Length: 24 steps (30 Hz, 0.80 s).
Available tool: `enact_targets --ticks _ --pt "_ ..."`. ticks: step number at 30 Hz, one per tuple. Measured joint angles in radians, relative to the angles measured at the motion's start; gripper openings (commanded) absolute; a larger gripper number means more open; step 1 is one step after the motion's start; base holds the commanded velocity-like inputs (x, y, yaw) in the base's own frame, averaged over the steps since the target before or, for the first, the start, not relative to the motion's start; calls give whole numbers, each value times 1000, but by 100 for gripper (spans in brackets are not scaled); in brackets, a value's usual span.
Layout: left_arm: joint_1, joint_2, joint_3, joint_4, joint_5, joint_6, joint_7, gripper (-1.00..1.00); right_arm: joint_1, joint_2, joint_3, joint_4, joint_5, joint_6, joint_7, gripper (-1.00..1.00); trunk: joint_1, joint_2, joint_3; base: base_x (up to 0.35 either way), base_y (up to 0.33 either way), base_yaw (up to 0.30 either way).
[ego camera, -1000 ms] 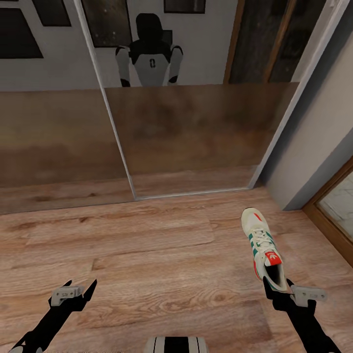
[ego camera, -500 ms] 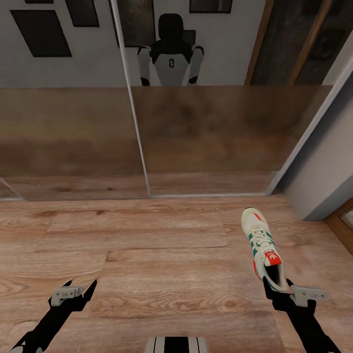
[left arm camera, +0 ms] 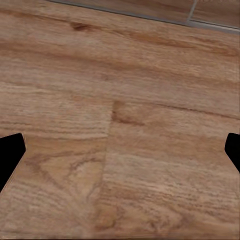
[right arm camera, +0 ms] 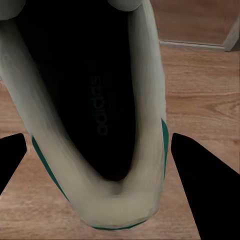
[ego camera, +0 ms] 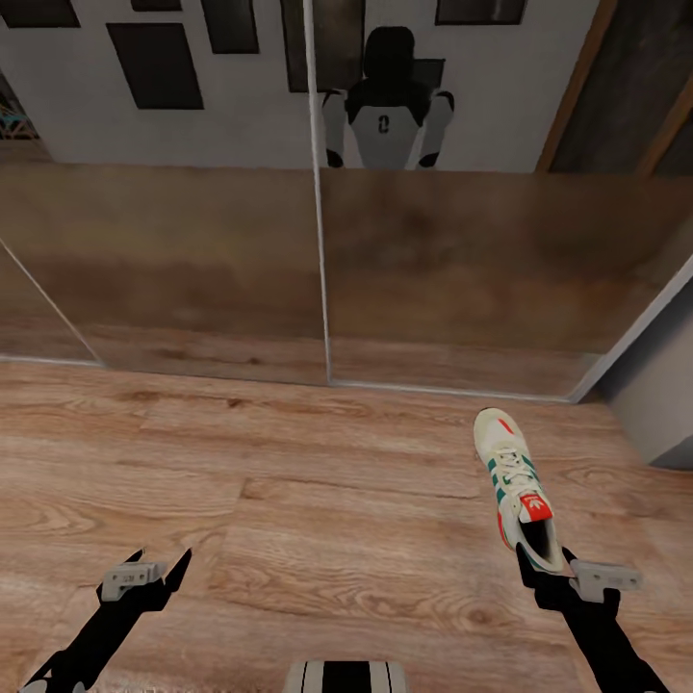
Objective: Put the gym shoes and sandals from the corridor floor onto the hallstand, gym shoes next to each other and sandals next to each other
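Nearest the robot, a striped piece of its own body (ego camera: 346, 677) shows at the bottom edge of the head view. Just ahead, the left claw (ego camera: 154, 568) hangs over the corridor floor (ego camera: 318, 520) with its two black fingers spread apart and nothing between them; in the left wrist view the fingertips (left arm camera: 11, 152) sit at the two sides of the picture with bare wood planks (left arm camera: 120, 130) between them.

On the other side the right claw (ego camera: 544, 563) is clamped on the heel of a gym shoe (ego camera: 517, 486). The shoe is white with green side stripes, a red-orange tongue label and a red-orange patch at the toe. It points away from the robot, toe forward and heel at the claw. In the right wrist view the gym shoe (right arm camera: 85, 125) shows its dark inside with printed lettering and its pale heel rim edged in green, with one black finger (right arm camera: 205, 190) on each side of it. Whether the sole touches the floor I cannot tell.

Farther on, the planks run to a mirrored sliding door (ego camera: 462, 279) with thin pale frames. It reflects the floor, and higher up the robot's own reflection (ego camera: 388, 111), white trunk and dark head, before a pale wall with dark pictures (ego camera: 154, 63). At far right a grey wall corner (ego camera: 664, 404) meets the floor.
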Motion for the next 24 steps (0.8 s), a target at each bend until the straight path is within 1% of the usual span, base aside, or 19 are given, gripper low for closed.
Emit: enact_targets --ticks 24 --pt "0 -1 0 1 0 -2 0 100 0 0 0 1 0 0 0 -100 0 0 0 0 0 278"
